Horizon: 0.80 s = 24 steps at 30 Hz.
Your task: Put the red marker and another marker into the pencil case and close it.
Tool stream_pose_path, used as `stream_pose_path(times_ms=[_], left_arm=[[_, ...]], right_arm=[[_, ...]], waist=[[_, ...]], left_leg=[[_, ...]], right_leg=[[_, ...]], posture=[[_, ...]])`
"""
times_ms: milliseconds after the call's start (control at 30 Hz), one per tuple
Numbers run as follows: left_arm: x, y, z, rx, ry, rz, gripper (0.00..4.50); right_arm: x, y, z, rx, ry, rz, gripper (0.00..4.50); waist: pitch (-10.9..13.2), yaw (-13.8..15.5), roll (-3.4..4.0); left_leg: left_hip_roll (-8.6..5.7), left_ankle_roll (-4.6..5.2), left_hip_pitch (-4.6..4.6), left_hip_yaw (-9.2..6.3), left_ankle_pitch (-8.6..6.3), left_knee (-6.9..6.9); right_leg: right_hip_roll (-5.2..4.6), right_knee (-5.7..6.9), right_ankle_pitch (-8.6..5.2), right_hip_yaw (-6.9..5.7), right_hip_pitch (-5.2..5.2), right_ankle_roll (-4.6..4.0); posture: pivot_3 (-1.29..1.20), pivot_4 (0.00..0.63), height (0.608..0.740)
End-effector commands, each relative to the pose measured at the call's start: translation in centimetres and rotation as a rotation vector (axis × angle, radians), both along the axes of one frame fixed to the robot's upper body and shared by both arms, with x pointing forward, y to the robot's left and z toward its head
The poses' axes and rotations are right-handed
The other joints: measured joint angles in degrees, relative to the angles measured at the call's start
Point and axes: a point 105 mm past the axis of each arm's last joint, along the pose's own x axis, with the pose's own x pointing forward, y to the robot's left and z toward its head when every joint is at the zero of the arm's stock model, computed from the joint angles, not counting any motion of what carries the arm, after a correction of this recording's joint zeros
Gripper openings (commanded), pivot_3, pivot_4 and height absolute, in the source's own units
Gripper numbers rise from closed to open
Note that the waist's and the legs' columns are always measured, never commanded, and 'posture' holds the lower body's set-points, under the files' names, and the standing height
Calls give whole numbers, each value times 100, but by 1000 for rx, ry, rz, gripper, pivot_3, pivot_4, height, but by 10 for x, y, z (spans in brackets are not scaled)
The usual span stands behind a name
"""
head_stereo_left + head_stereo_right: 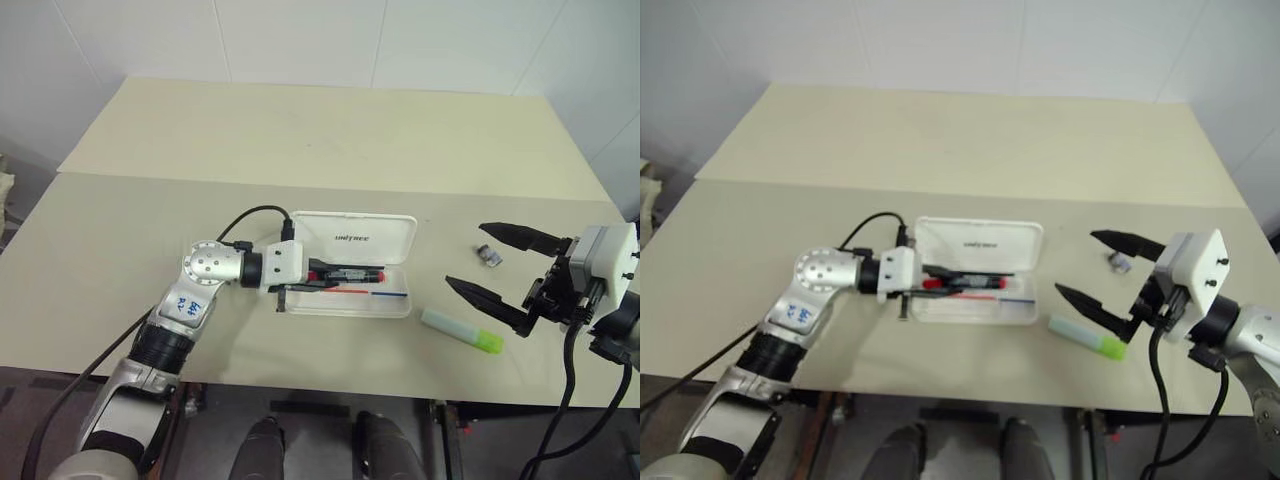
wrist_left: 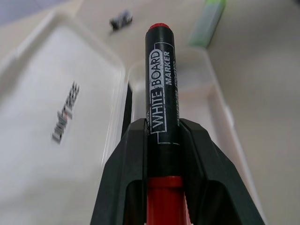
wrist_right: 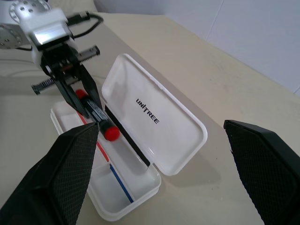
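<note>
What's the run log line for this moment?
left gripper: holds red marker over open pencil case | right gripper: open | highlighter: on table

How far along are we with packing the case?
Done: the pencil case lies open. In hand: left claw holds the red marker over the tray, not released. Left: green highlighter still on the table by the open right claw; then shut the lid.

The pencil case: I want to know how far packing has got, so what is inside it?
The pencil case lies open. Inside its tray is a red-and-blue line. The left gripper holds the red marker over the tray, hiding part of the floor.
</note>
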Motion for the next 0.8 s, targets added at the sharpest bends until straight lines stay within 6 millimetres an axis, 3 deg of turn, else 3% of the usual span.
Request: stream_pose_path(times_ms=[33, 667, 800], left_arm=[[3, -7, 2, 14, -26, -18, 524], [19, -21, -8, 24, -8, 16, 524], [20, -24, -8, 35, -24, 12, 1887]], right_arm=[[-4, 9, 9, 15, -43, 25, 4500], [-4, 17, 11, 37, -55, 41, 4500], [-4, 18, 10, 39, -56, 42, 4500]], waist=[[0, -1, 0], [0, 7, 0], [0, 11, 0]], left_leg=[[0, 0, 0, 0, 0, 0], [0, 0, 0, 0, 0, -2], [0, 1, 0, -1, 1, -1]], right_leg=[[0, 0, 0, 0, 0, 0], [0, 1, 9, 0, 0, 17], [0, 1, 9, 0, 0, 17]], posture=[[0, 150, 740], [0, 150, 740], [0, 150, 740]])
